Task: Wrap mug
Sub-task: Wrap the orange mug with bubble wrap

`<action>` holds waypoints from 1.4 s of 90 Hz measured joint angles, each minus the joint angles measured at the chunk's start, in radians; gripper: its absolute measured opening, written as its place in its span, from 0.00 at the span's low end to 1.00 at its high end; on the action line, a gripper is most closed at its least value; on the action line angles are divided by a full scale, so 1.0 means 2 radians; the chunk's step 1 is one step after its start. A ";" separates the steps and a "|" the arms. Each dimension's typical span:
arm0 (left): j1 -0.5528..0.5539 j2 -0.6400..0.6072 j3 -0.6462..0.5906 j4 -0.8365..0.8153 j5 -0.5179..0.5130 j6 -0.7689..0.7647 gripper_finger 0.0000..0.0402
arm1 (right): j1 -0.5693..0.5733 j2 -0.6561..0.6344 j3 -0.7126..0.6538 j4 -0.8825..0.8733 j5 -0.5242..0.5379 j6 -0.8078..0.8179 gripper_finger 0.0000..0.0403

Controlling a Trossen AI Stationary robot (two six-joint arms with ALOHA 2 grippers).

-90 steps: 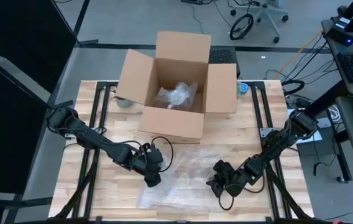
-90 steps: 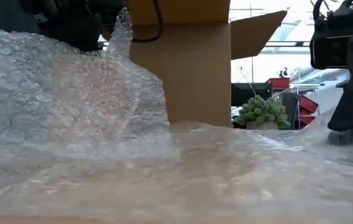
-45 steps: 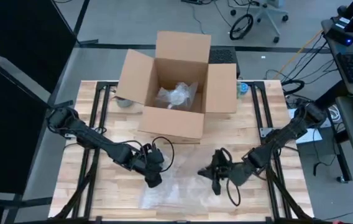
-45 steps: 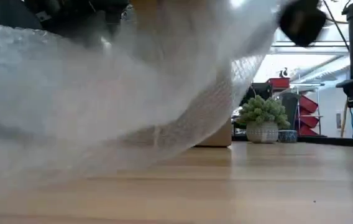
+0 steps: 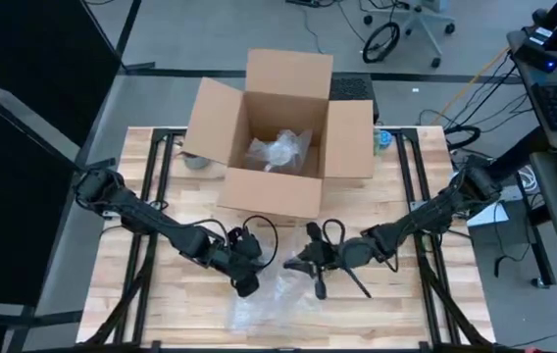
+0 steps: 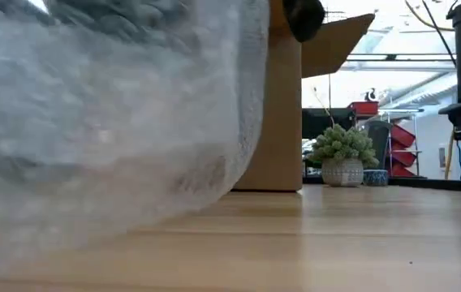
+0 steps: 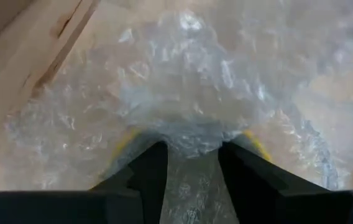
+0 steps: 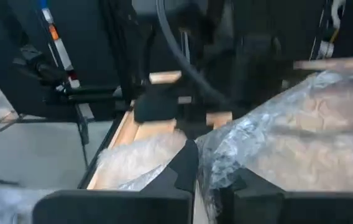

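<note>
- Far left of the cardboard box (image 5: 277,147): a small pale round thing (image 5: 196,162) sat on the table (image 5: 151,294). It was too small to name.
- Left gripper (image 5: 247,281) was low over the near middle of the table. In its wrist view, the left gripper (image 7: 192,146) had its two fingers apart, with the wrap-covered mug between them.
- The bubble wrap (image 5: 277,292) lay between the two grippers, heaped and lifted on its right side. In the low view it stood up as a tall curtain (image 6: 109,122) in front of the box (image 6: 283,105).
- The mug showed dimly through the wrap in the left wrist view. It sat under the wrap at the left gripper.
- Right gripper (image 5: 308,265) was just right of the heap and near the left one. In its wrist view, the right gripper (image 8: 195,158) had its fingers pressed together on an edge of the sheet.
- The box stood open at the far middle, with a wrapped bundle (image 5: 278,149) inside.

Handling, as judgement:
- Mug: rigid ceramic with some weight, glazed and slick, and liable to chip if knocked. It would roll if laid on its side. Best held across the rim and wall, or steadied at the handle through the wrap.
- Wrap: very light, limp and springy. It would unfold if let go, so it should be gripped at the edges and folded over tight.
</note>
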 joint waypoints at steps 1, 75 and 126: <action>0.000 0.000 0.000 0.000 0.000 0.000 0.34 | -0.002 0.003 0.000 0.007 -0.003 -0.004 0.00; -0.005 -0.001 0.001 -0.023 0.007 0.010 0.34 | -0.058 0.175 0.136 -0.072 -0.073 -0.038 0.00; -0.013 -0.002 0.113 -0.165 -0.008 0.037 0.34 | -0.059 0.174 0.136 -0.080 -0.069 -0.036 0.00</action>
